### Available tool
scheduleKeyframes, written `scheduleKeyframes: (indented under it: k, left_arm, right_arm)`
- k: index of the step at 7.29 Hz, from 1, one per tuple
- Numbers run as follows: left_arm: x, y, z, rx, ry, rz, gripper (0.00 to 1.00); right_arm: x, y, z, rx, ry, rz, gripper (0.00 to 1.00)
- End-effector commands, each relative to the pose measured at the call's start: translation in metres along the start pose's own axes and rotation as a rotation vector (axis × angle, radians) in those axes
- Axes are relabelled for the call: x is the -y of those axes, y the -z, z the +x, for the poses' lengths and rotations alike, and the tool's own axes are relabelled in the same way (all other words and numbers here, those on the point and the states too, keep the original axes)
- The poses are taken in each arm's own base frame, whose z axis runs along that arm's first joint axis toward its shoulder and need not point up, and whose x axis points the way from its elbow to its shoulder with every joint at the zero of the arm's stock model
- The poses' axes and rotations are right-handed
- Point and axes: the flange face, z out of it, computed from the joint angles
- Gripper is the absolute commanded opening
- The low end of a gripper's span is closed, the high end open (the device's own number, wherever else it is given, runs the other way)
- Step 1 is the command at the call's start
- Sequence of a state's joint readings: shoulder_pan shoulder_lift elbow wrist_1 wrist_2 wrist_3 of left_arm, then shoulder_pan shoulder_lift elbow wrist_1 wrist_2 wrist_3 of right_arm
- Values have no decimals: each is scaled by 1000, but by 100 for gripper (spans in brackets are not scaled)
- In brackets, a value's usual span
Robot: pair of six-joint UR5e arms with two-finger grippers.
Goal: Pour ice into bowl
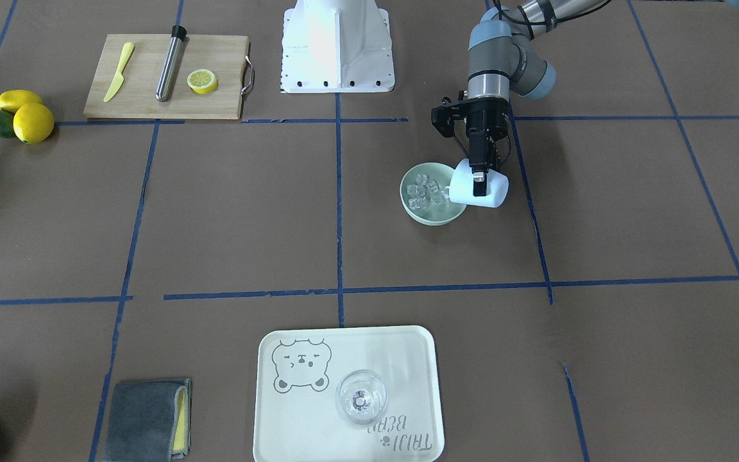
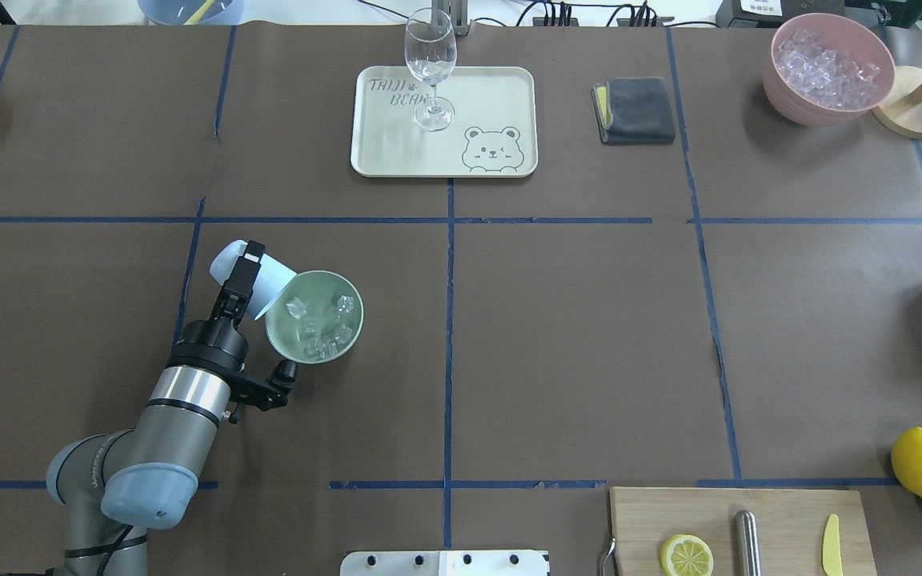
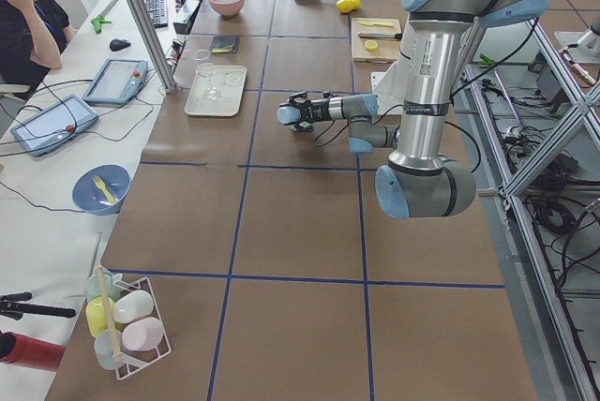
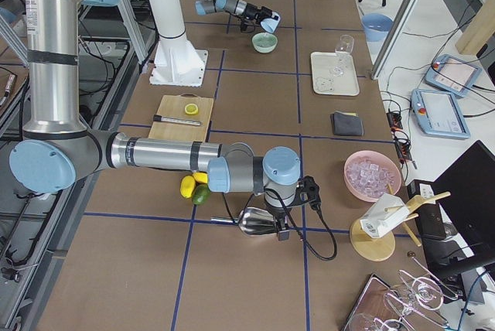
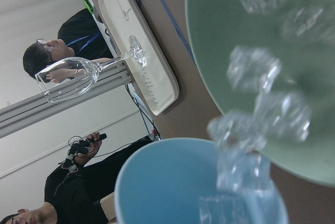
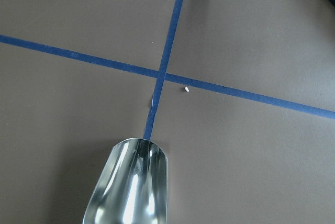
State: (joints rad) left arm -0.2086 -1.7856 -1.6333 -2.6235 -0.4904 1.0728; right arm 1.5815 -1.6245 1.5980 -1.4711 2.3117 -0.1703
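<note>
My left gripper [image 1: 480, 183] is shut on the light blue cup [image 1: 494, 192], one finger over its wall. The cup is tipped on its side, its mouth over the rim of the mint-green bowl [image 1: 408, 206]. Several clear ice cubes [image 1: 424, 191] lie in the bowl. In the left wrist view cubes [image 5: 261, 114] hang between the cup's lip [image 5: 172, 182] and the bowl's wall [image 5: 220, 51]. From overhead the cup [image 2: 225, 262] sits left of the bowl [image 2: 278, 340]. The right gripper [image 4: 282, 219] is far off by a metal scoop [image 6: 131, 187]; I cannot tell its state.
A cream tray [image 2: 381, 152] carries a wine glass [image 2: 430, 72]. A grey cloth [image 2: 635, 110] and a pink container of ice [image 2: 825, 68] lie beyond it. A cutting board [image 2: 781, 512] holds a lemon half, a metal rod and a yellow knife. Lemons [image 2: 921, 462] sit beside it.
</note>
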Motion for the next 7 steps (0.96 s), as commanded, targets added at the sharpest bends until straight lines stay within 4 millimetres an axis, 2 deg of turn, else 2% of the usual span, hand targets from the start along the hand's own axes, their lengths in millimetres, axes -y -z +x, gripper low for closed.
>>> scheduleKeyframes:
  k: [1,3,4,5,7]
  left_arm:
    - [0,1,-4,4,-48,1,0]
    - [-2,1,-6,9,-79,0,0]
    - [-6,4,-20,23,-56,3,0]
    - [-12,12,-45,49,-2,16,0]
    - [-35,22,-54,136,209,63,0]
  right_arm:
    - [0,0,0,0,-1,-1,100]
    - [0,0,0,0,0,0,100]
    - [0,0,0,0,0,0,100]
    - [-1,0,0,2,-1,-1,100]
    - [-1,0,0,2,-1,-1,100]
